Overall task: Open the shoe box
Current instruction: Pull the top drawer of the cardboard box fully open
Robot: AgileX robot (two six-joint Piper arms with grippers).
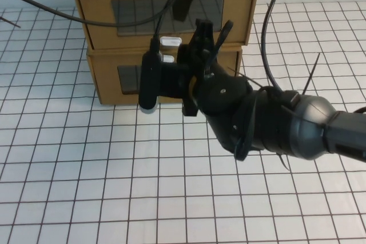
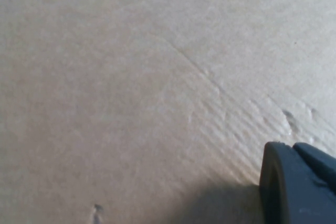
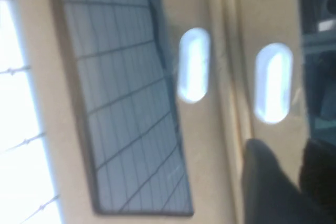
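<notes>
Two cardboard shoe boxes with dark windows stand stacked at the back, the upper box [image 1: 166, 7] on the lower box [image 1: 114, 78]. Each front carries a white pull tab, upper tab [image 1: 170, 42] and lower tab [image 1: 167, 58]; both tabs [image 3: 194, 72] [image 3: 273, 82] also show in the right wrist view. My right gripper [image 1: 214, 31] is up against the box fronts, just right of the tabs. Its dark fingers [image 3: 268, 182] stand a little apart near the seam between the boxes, holding nothing. Of my left gripper both fingertips show, close over bare cardboard [image 2: 131, 93].
The boxes rest on a white gridded table [image 1: 86, 187]. My right arm [image 1: 286, 124] reaches in from the right and covers the lower box's right half. Black cables [image 1: 114, 21] hang across the upper box.
</notes>
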